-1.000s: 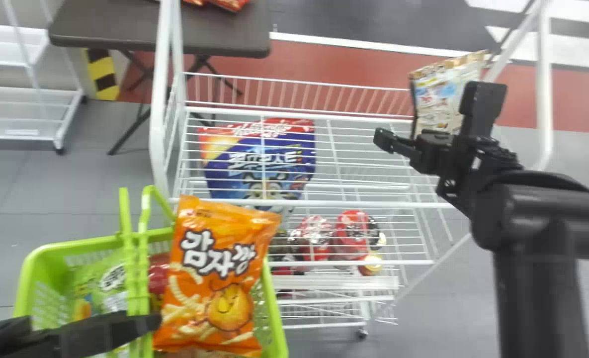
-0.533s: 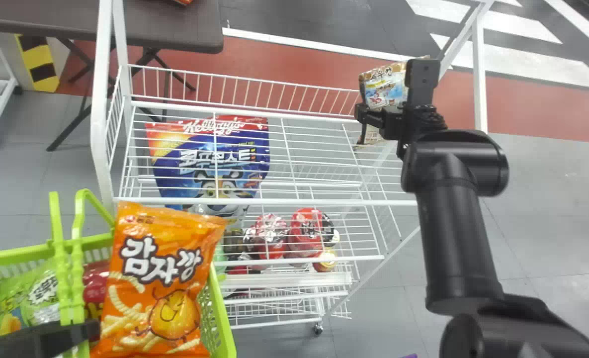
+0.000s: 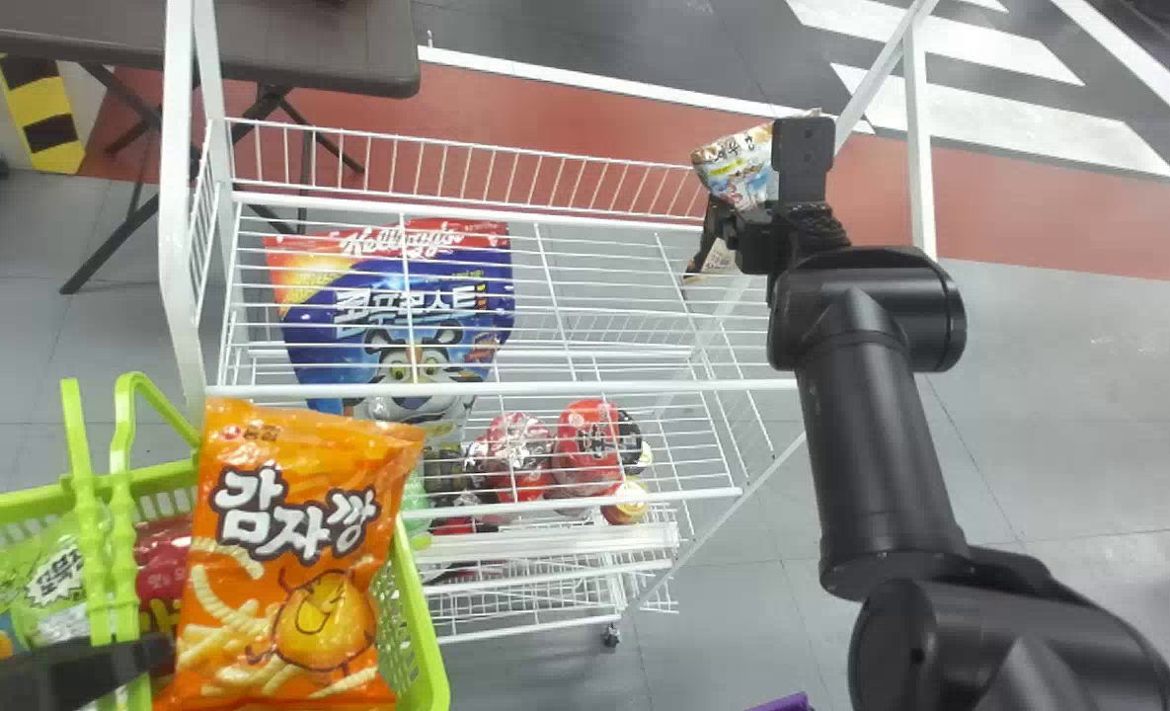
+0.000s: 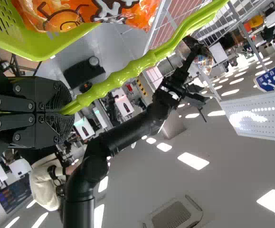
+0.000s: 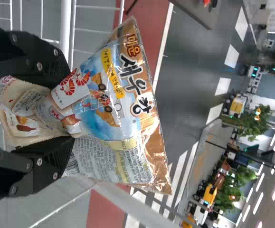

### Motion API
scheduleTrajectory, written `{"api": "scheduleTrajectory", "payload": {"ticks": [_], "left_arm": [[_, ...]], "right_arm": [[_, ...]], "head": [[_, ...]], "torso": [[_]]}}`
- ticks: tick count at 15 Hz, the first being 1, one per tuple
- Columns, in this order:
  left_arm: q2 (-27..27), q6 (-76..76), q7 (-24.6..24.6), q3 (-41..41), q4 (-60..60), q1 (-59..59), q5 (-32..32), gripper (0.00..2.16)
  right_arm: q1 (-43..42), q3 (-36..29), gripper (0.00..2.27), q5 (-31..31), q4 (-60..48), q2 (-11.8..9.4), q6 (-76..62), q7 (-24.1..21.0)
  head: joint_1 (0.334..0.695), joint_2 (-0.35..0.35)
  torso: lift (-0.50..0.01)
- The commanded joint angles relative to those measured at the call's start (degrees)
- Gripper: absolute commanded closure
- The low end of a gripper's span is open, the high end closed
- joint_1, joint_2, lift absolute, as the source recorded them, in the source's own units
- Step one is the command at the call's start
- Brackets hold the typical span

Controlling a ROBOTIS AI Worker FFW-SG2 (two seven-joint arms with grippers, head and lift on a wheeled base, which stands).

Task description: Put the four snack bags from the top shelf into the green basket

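Observation:
My right gripper (image 3: 742,222) is at the right end of the top shelf (image 3: 585,267), shut on a brown-and-blue snack bag (image 3: 738,173). In the right wrist view the fingers of this gripper (image 5: 63,107) pinch the snack bag (image 5: 113,109) around its middle, creasing it. At the lower left, my left gripper (image 3: 155,654) is at the handle of the green basket (image 3: 427,632); in the left wrist view the left gripper (image 4: 63,111) is closed around the green handle (image 4: 128,71). An orange snack bag (image 3: 293,553) leans upright in the basket, beside green and red bags.
A blue cereal bag (image 3: 397,316) shows through the shelf wires, with red-lidded packs (image 3: 585,449) lower down. White rack posts (image 3: 920,148) rise at both ends of the shelf. A dark table (image 3: 318,49) stands behind on the left.
The head view has swung right, so rack and basket appear farther left. My right gripper has closed on the brown-and-blue bag, which is now squeezed.

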Motion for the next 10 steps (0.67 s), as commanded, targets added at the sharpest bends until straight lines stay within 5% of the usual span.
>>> {"api": "scheduleTrajectory", "payload": {"ticks": [1, 4, 8, 10], "left_arm": [[0.0, 0.0, -0.7, 0.0, 0.0, 0.0, 0.0, 2.15], [0.0, 0.0, -0.7, 0.0, 0.0, 0.0, -0.1, 2.15], [0.1, 0.0, -0.7, 0.7, -0.2, -0.3, -0.1, 2.15], [0.0, 0.0, -0.7, 0.7, -0.4, -0.4, -0.2, 2.15]], "right_arm": [[3.7, -0.4, 2.25, -3.7, -7.3, 0.1, 2.0, 0.4], [10.5, -0.7, 2.25, -10.1, -20.4, 0.1, 9.9, 1.1], [25.1, -0.5, 2.25, -28.4, -52.4, 0.1, 37.2, 2.1], [29.1, 0.1, 2.25, -36.8, -65.6, 0.4, 53.9, 2.0]], "head": [[0.695, -0.350], [0.695, -0.350], [0.695, -0.338], [0.695, -0.278]], "torso": [[-0.004], [-0.004], [-0.004], [-0.004]]}}
